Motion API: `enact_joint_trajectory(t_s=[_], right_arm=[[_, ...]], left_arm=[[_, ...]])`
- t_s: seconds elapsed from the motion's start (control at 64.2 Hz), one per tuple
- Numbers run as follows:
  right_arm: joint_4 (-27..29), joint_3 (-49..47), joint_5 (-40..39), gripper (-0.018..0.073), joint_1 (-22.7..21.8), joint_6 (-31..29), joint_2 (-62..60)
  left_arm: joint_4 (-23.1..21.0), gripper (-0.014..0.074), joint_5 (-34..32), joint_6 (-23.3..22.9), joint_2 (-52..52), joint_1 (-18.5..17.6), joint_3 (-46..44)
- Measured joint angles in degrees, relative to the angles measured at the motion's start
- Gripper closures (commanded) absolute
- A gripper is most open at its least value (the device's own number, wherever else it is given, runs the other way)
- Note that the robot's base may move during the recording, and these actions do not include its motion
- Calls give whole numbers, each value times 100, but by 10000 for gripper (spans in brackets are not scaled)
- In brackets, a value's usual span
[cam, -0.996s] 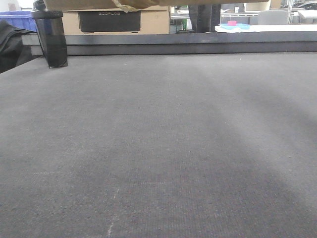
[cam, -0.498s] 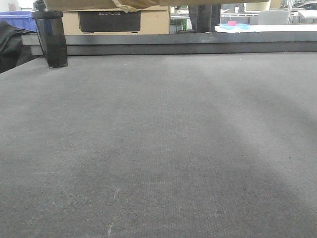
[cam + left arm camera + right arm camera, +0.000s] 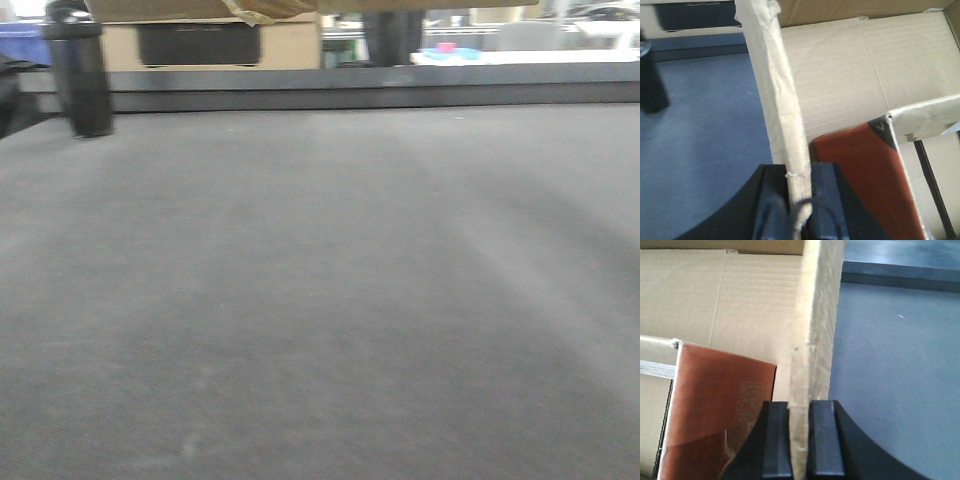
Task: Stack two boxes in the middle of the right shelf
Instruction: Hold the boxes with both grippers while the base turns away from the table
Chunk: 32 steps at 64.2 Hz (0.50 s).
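One brown cardboard box is held up between my two grippers. Only its underside (image 3: pixel 160 8), with crinkled tape hanging off it, shows along the top edge of the front view. My left gripper (image 3: pixel 799 200) is shut on the box's left wall (image 3: pixel 775 100). My right gripper (image 3: pixel 800 440) is shut on the box's right wall (image 3: pixel 815 315). The box is open on top, with a red-brown flat pack (image 3: pixel 860 185) lying inside, which the right wrist view also shows (image 3: pixel 720 395). A second cardboard box (image 3: pixel 290 45) with a black label stands beyond the table. The steel shelf is out of view.
A dark-topped table (image 3: pixel 320 280) fills the front view below the held box. A dark bottle (image 3: pixel 78 75) stands at its far left corner. A blue bin (image 3: pixel 20 40) and a small pink thing (image 3: pixel 447 47) lie beyond the far edge.
The front view has swung and is blurred: the bottle, the far box and the pink thing have all slid left in the picture. The held box stays at the top edge.
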Motion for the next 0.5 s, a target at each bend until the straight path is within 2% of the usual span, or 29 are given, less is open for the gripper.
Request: enact_joint_trajectory(t_s=[0.498], right_arm=[[0,0,-10,713,0,11,0]], left_arm=[[0,708,0,0,0,0,0]])
